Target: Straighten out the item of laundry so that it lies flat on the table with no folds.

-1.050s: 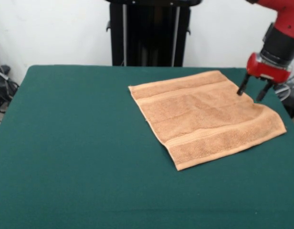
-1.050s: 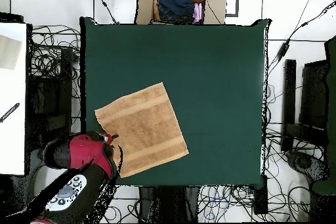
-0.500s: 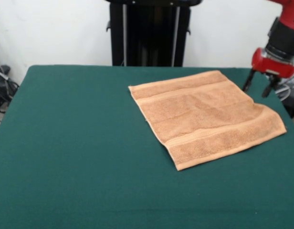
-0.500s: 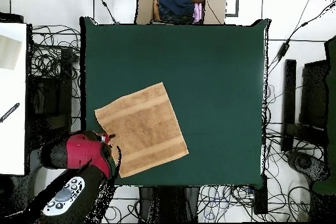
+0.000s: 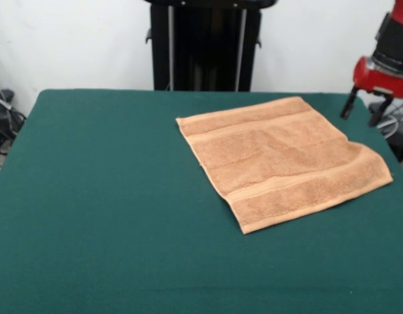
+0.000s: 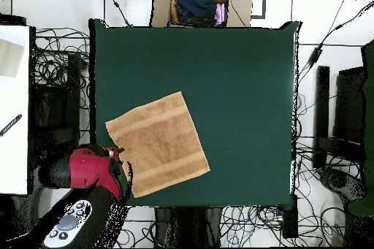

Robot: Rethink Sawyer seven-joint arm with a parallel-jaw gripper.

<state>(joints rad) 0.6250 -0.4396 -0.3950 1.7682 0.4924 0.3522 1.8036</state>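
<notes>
The light orange-tan towel (image 5: 280, 157) lies spread on the green table (image 5: 103, 196), right of centre, with a woven band near two edges and a small ripple at its right corner. In the overhead view the towel (image 6: 156, 144) sits at the table's lower left. My gripper (image 5: 362, 111) hangs open and empty above the table's right edge, clear of the towel's far right corner. From overhead a dark finger shows past its red head (image 6: 98, 173).
A cardboard box (image 6: 200, 5) with clothes sits beyond the table's top edge in the overhead view. Cables (image 6: 58, 63) and black equipment ring the table. A white surface (image 6: 13, 100) lies at the left.
My gripper has risen and drawn back to the right, away from the towel's right corner. The towel has not moved.
</notes>
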